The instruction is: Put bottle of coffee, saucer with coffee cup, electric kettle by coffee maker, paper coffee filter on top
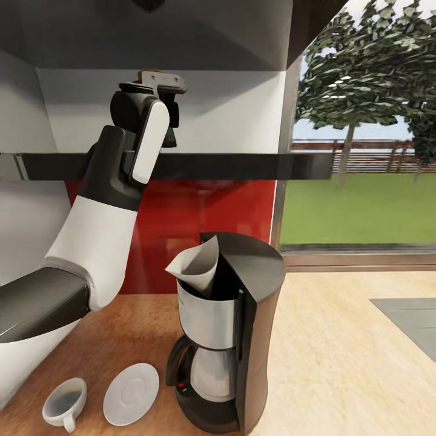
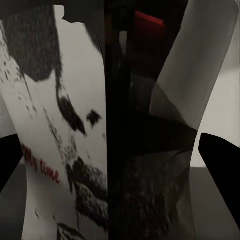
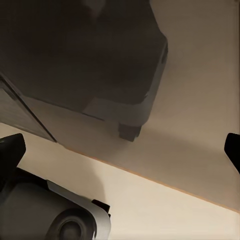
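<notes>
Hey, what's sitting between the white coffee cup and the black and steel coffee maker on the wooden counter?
The round white saucer, empty, lies between the white coffee cup and the black and steel coffee maker in the head view.

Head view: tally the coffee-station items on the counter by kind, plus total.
Coffee maker: 1
Paper coffee filter: 1
Saucer: 1
Coffee cup: 1
Total: 4
</notes>
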Robot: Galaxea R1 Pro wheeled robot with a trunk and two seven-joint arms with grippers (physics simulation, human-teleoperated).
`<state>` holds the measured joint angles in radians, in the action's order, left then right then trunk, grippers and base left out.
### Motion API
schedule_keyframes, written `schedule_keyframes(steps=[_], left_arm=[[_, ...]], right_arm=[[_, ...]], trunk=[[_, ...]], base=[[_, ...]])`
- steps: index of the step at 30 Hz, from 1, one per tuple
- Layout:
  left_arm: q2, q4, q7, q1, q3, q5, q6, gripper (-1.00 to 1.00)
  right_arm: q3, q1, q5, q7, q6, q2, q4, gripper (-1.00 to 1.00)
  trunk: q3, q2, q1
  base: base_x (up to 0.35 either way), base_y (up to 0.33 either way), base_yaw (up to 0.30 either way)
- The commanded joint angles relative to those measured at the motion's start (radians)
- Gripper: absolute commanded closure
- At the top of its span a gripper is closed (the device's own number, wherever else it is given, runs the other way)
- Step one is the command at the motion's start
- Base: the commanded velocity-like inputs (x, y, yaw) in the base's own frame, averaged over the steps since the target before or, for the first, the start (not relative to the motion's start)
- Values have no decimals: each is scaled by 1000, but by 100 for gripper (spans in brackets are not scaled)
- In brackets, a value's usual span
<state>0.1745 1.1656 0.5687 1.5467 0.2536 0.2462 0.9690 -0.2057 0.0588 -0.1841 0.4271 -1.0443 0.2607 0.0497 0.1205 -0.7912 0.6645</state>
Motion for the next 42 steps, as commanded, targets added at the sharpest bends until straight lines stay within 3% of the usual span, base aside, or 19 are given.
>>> schedule_keyframes(steps=[1, 15, 42], left_arm=[[0, 0, 10, 1, 1, 10, 2, 100], [0, 2, 11, 1, 1, 11, 2, 100], [0, 4, 10, 1, 0, 12, 3, 100]], right_arm=[[-6, -1, -11, 5, -3, 0, 1, -100], [-7, -1, -11, 5, -3, 0, 1, -100], [-6, -1, -11, 5, -3, 1, 1, -100]], trunk=[[-2, 6, -4], [-2, 6, -4], [-2, 6, -4]], base=[[0, 0, 0], [-26, 0, 0], [-326, 0, 0]])
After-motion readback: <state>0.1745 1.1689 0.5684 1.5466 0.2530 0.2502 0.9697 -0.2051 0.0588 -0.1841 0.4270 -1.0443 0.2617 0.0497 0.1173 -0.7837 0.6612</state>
